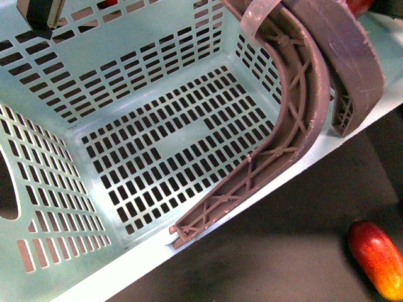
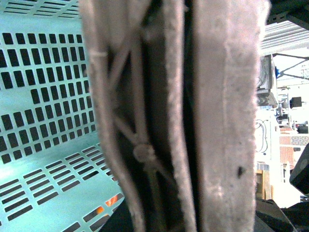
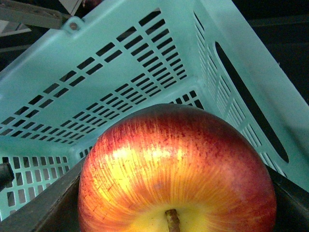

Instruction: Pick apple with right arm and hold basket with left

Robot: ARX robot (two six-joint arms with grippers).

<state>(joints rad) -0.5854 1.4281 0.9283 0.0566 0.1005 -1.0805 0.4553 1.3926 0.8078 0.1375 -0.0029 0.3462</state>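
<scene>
Two grips at once, by the look of it. Shows a round red apple (image 3: pixel 176 179) pinched between the right jaws, dark finger edges pressing in at both flanks, the fruit hanging just before the open mouth of a light teal plastic shopping basket (image 1: pixel 126 270) and touching none of its walls. Fills most of the right wrist view: glossy skin, fine red streaks over yellow, a stubby brown stem (image 3: pixel 171 220) in a pale dimple.

Puts the left jaws on the basket by its pair of brown-mauve handles (image 1: pixel 302 107), seemingly closed around both; only dark edges beside the handles in the left wrist view, so a grip judged, not plainly seen. Handles curved and matte, cross-braced with thin ribs on the inner face, smooth and hard along the moulded edges. Basket tilted in the front view, rigid walls and floor pierced by rows of small rectangular slots, one long oval hand slot (image 3: pixel 251 101) in an end wall.

Reads as pick done and basket held. Next, probably: a steady left hold, then a slow lowering of the apple toward the slotted floor, clear of the raised handles.

Also shows an elongated red-and-yellow mango-like fruit (image 1: pixel 378 258) on the dark counter (image 1: pixel 271 251), outside the basket, near its rim.
</scene>
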